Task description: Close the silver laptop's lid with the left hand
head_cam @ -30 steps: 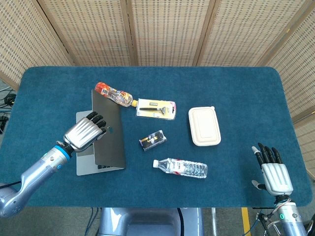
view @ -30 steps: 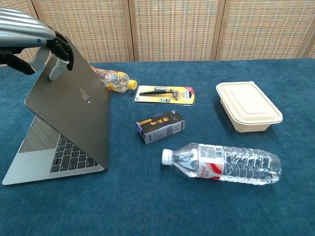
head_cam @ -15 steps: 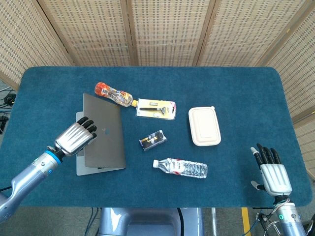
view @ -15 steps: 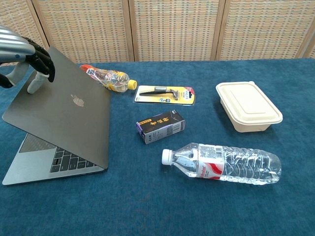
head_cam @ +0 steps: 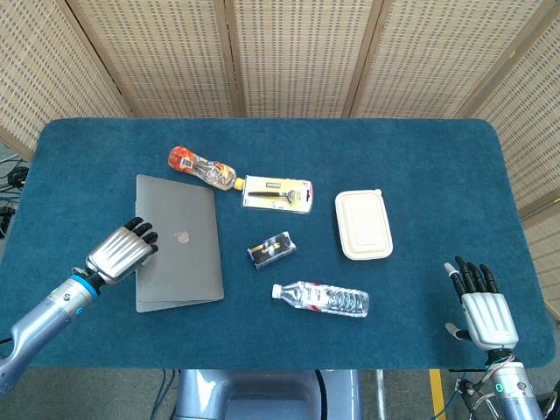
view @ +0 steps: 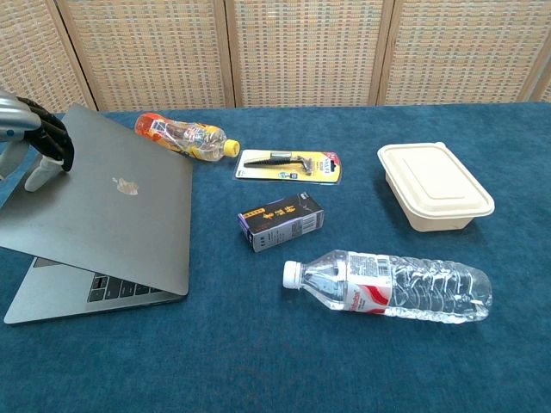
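Observation:
The silver laptop (head_cam: pixel 179 236) (view: pixel 120 219) lies at the table's left with its lid almost down; a narrow wedge of keyboard still shows in the chest view. My left hand (head_cam: pixel 121 249) (view: pixel 34 142) presses its dark fingertips on the lid's left edge, palm down, holding nothing. My right hand (head_cam: pixel 483 306) rests at the table's near right corner with fingers spread and nothing in it; the chest view does not show it.
A yellow-capped bottle (head_cam: pixel 201 168) lies just behind the laptop. A packaged razor (head_cam: pixel 277 194), a small dark box (head_cam: pixel 271 249), a water bottle (head_cam: pixel 320 299) and a beige lidded container (head_cam: pixel 363 224) lie to the laptop's right.
The laptop lid has swung down from about half open to nearly flat. My left hand followed it down and toward the left. The right hand stayed still.

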Available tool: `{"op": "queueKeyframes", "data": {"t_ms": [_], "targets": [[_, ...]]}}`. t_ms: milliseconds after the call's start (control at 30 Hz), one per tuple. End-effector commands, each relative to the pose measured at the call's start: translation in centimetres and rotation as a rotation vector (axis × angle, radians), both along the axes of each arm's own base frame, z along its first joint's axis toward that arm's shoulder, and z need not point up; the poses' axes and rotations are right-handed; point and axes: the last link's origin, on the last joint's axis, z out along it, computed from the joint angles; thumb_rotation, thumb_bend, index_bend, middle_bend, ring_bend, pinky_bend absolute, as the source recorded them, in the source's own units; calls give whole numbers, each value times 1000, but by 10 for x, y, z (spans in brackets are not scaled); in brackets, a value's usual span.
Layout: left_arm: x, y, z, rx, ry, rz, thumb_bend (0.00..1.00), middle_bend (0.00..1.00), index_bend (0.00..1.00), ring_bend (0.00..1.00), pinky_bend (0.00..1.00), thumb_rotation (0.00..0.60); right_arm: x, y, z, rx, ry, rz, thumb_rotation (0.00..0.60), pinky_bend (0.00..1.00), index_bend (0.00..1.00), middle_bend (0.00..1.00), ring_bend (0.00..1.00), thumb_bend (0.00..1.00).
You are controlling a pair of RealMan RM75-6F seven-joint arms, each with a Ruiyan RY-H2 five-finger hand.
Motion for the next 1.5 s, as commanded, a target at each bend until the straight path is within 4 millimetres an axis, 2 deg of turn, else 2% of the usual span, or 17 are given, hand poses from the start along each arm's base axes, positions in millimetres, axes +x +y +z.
{"op": "queueKeyframes", "data": {"t_ms": [33, 733, 1100, 1400, 1433, 1500], "targets": [[-6, -2, -4, -9, 5, 11, 1000, 322, 619, 187, 153, 600, 0, 0, 0, 2, 0, 1, 600, 0, 0, 0, 0, 52], [-39, -2, -26, -27, 80, 54, 1000, 322, 620, 188, 153, 600, 0, 2, -1, 5, 1, -1, 600, 0, 0, 0, 0, 52], [-55, 1, -48, -50, 104, 100, 1000, 322, 621, 187, 153, 600, -2, 1, -1, 6, -2, -11, 600, 0, 0, 0, 0, 52], [-58, 3, -51, -29, 92, 107, 1000, 322, 620, 186, 153, 600, -2, 1, 0, 5, -3, -9, 600, 0, 0, 0, 0, 51], [-57, 3, -50, -20, 79, 109, 990, 321, 620, 186, 153, 600, -2, 1, 0, 5, -3, -9, 600, 0, 0, 0, 0, 51], [-54, 3, -45, 0, 37, 115, 892, 303, 620, 186, 153, 600, -2, 1, 0, 4, -3, -9, 600, 0, 0, 0, 0, 51]]}}
